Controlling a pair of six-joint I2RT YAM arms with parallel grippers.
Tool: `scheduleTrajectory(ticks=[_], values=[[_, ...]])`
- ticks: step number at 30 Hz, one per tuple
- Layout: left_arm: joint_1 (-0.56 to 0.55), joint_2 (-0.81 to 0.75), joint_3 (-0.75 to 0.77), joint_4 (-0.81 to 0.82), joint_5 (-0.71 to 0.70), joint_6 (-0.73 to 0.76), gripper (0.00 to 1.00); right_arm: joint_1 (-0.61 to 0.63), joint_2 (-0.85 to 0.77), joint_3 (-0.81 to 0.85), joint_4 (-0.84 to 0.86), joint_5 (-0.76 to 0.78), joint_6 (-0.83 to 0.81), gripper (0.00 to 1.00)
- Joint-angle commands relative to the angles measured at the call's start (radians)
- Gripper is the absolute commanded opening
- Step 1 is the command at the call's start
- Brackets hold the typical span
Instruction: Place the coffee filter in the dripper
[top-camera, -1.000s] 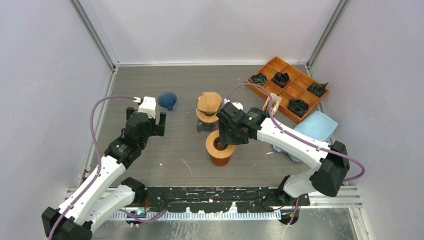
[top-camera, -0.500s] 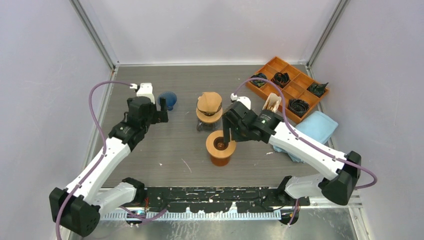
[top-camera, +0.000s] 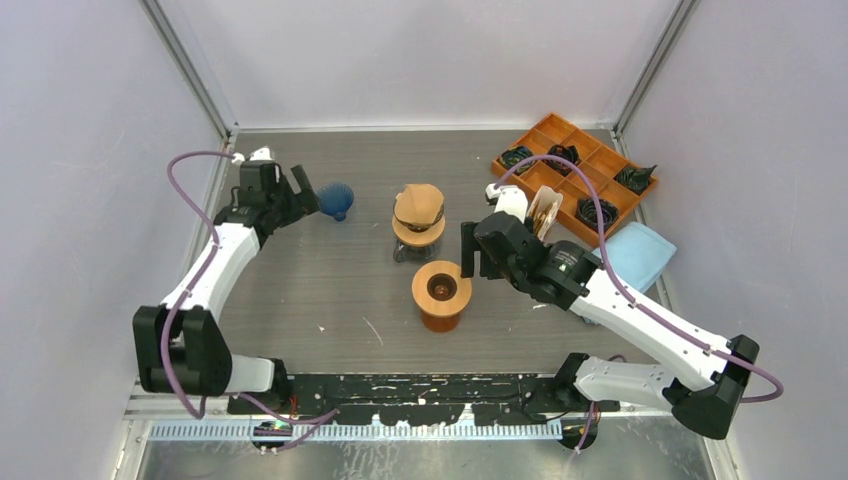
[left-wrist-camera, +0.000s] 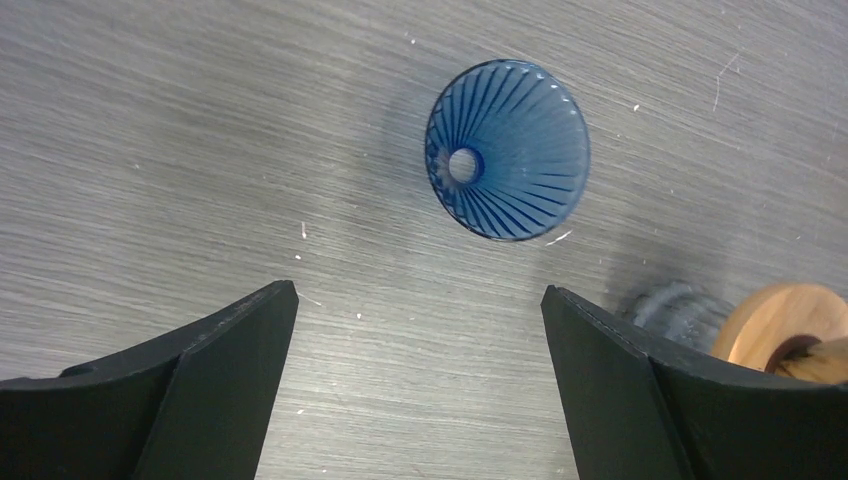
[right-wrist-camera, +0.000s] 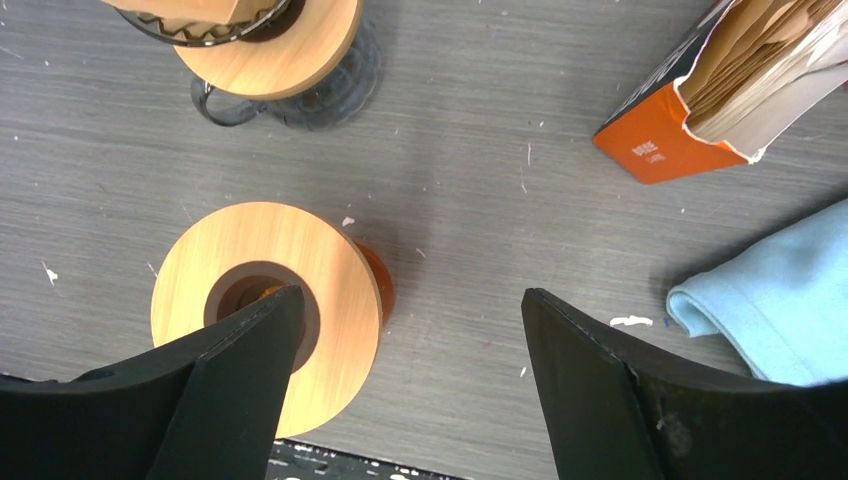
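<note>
Ribbed blue plastic cone dripper (left-wrist-camera: 507, 150) standing upright, far left, beyond the spread, empty left pincer (left-wrist-camera: 418, 292). Likewise spread, the right pincer (right-wrist-camera: 410, 295) just beside a round wooden-ringed orange dripper (right-wrist-camera: 260, 245). Tan paper filters (right-wrist-camera: 760, 50) packed in an orange box (right-wrist-camera: 650, 145), right. Scuffed grey grained desk (right-wrist-camera: 480, 120); plain pale walls (top-camera: 420, 60).

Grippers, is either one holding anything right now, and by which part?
Nothing is held. The left gripper is open, short of the blue dripper. The right gripper is open beside the wooden-rimmed dripper, with nothing between its fingers.
</note>
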Motion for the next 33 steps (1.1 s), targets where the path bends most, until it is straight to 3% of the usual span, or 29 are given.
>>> scheduleTrajectory(ticks=[1, 4, 19, 28, 33], values=[[0.083, 0.069, 0.047, 0.082, 0.225, -0.109, 0.92, -0.006, -0.044, -0.022, 0.12, 0.068, -0.03, 0.87], [0.128, 0.141, 0.07, 0.11, 0.302, -0.143, 0.88, -0.007, -0.045, -0.032, 0.138, 0.079, -0.035, 0.88], [0.204, 0.482, 0.238, 0.184, 0.545, -0.234, 0.42, -0.017, 0.043, -0.018, 0.16, 0.087, 0.003, 0.89], [0.205, 0.537, 0.246, 0.216, 0.593, -0.271, 0.14, -0.023, 0.112, 0.045, 0.135, 0.084, 0.014, 0.89], [0.205, 0.481, 0.232, 0.182, 0.58, -0.245, 0.05, -0.027, 0.14, 0.082, 0.123, 0.086, 0.004, 0.89]])
